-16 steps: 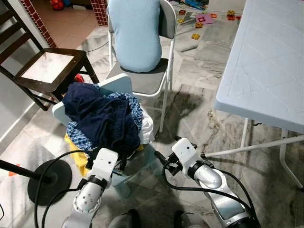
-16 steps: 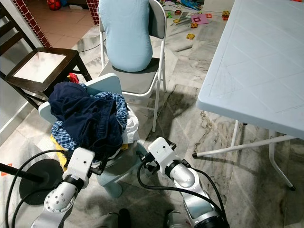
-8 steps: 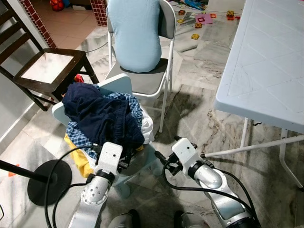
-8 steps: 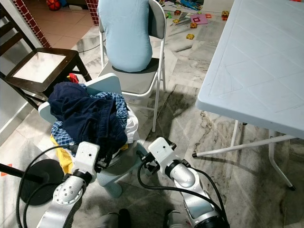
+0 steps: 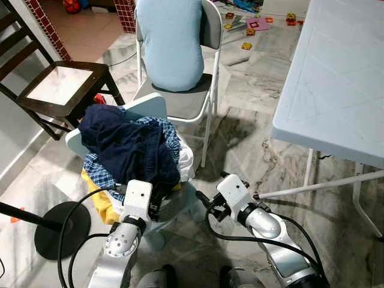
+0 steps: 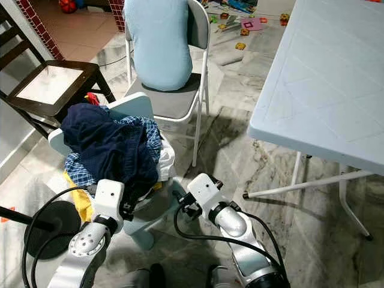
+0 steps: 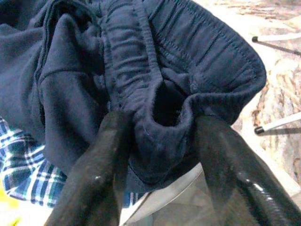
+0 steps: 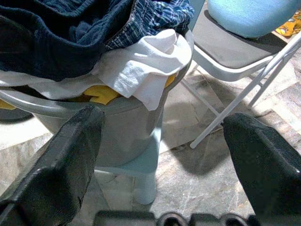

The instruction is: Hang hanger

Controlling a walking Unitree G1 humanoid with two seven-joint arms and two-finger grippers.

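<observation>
Down at the front of the pale blue plastic chair (image 5: 150, 108), the left gripper (image 7: 157, 141) reaches into the heap of clothes, its 2 black fingers (image 7: 91, 174) spread on either side of a bunched fold of the navy garment (image 5: 129, 147). The cloth sits between the fingers and presses against both, but they are not squeezed together, so the jaws stand parted around the fold. Under the navy garment lie a blue plaid shirt (image 5: 99, 174), a white cloth (image 8: 141, 75) and a yellow cloth (image 5: 102, 201), all spilling over the rim of a grey tub on the chair.

The right gripper (image 8: 162, 141) hangs low beside the chair, near its base and apart from the clothes, with its 2 fingers (image 8: 61, 160) held wide apart and nothing between them.

Behind the plastic chair stands a folding metal chair (image 5: 201, 102) with a light blue cushion (image 5: 171, 42) leaning on its back. A dark wooden chair (image 5: 60, 84) stands to the robot's left, and a white plastic table (image 5: 336, 78) to its right. A black round stand base (image 5: 63, 231) rests on the marble floor (image 5: 252, 150) by the left arm. I cannot make out a hanger anywhere among the clothes.
</observation>
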